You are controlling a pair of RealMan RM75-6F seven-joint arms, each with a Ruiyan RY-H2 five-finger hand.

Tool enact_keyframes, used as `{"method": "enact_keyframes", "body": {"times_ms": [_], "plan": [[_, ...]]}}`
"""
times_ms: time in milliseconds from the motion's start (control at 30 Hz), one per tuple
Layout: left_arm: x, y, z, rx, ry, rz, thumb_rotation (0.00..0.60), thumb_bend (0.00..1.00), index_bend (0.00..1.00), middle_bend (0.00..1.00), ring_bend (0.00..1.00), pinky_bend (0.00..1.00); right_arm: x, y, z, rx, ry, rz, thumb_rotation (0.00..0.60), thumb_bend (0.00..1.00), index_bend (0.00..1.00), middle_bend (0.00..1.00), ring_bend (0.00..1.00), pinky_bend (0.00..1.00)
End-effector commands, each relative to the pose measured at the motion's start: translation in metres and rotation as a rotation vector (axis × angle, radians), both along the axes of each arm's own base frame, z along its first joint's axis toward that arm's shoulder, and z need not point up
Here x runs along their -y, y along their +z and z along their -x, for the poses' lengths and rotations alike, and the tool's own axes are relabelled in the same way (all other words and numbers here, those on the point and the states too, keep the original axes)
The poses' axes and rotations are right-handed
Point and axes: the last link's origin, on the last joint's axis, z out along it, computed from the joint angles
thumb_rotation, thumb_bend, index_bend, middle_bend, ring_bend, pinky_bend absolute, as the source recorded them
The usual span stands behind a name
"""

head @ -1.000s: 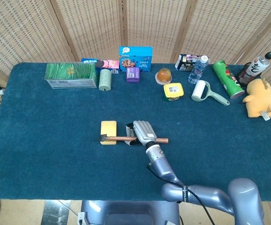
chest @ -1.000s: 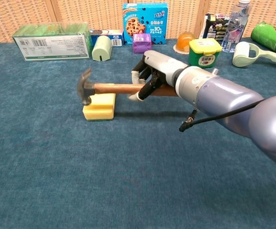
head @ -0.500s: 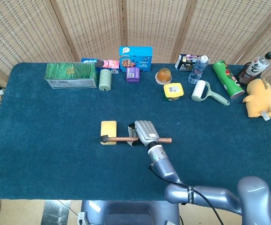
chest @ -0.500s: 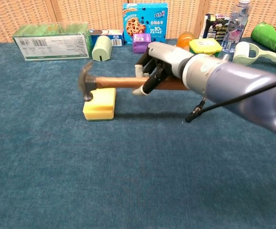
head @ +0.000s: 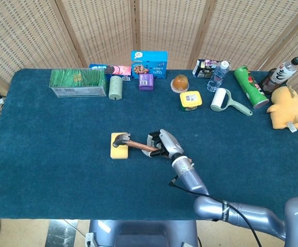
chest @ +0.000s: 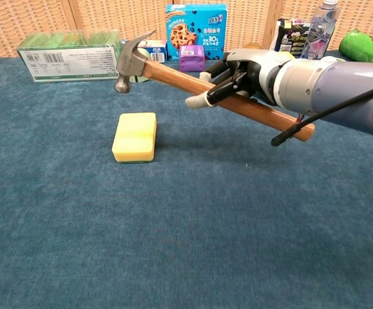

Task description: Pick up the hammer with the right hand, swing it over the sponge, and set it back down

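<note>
Hammer [chest: 173, 74] head raised off sponge [chest: 134, 136], R hand [chest: 241, 76] gripping handle

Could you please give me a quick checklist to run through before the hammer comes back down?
1. Right hand grips the hammer mid-handle: ok.
2. Hammer head raised clear of the sponge: ok.
3. Head lined up over the sponge, per the head view: ok.
4. Sponge lies flat on the table, uncovered: ok.
5. Nearby items, such as the purple box, stand behind the swing path: ok.
6. Left hand out of the way: ok, it is at the left edge of the head view.
</note>
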Motion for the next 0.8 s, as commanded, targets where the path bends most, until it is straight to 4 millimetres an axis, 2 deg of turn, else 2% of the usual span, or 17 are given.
{"method": "enact_keyframes", "body": {"times_ms": [33,167,400,500,800], "plan": [[0.000,0.000,0.001,-0.002,0.004,0.001,0.600,0.23,0.33,0.25,0.12,0.11,0.003,-0.007,0.003,-0.059,0.011,0.011,0.600,0.35,0.90,1.00,1.00,1.00],[0.001,0.001,0.002,-0.003,0.012,0.002,0.600,0.22,0.33,0.25,0.12,0.11,0.008,-0.017,0.006,-0.184,0.060,0.023,0.600,0.35,0.90,1.00,1.00,1.00],[0.002,0.003,0.005,-0.007,0.027,-0.002,0.600,0.22,0.33,0.25,0.12,0.11,0.008,-0.037,0.007,-0.694,0.302,0.129,0.600,0.36,0.90,1.00,1.00,1.00],[0.002,0.003,0.005,-0.006,0.027,-0.004,0.600,0.23,0.33,0.25,0.12,0.11,0.003,-0.041,0.000,-0.650,0.266,0.105,0.600,0.36,0.90,1.00,1.00,1.00],[-0.002,-0.001,0.004,0.006,0.009,0.009,0.600,0.22,0.33,0.25,0.12,0.11,0.006,0.002,-0.011,-0.393,0.147,0.114,0.600,0.36,0.90,1.00,1.00,1.00]]}}
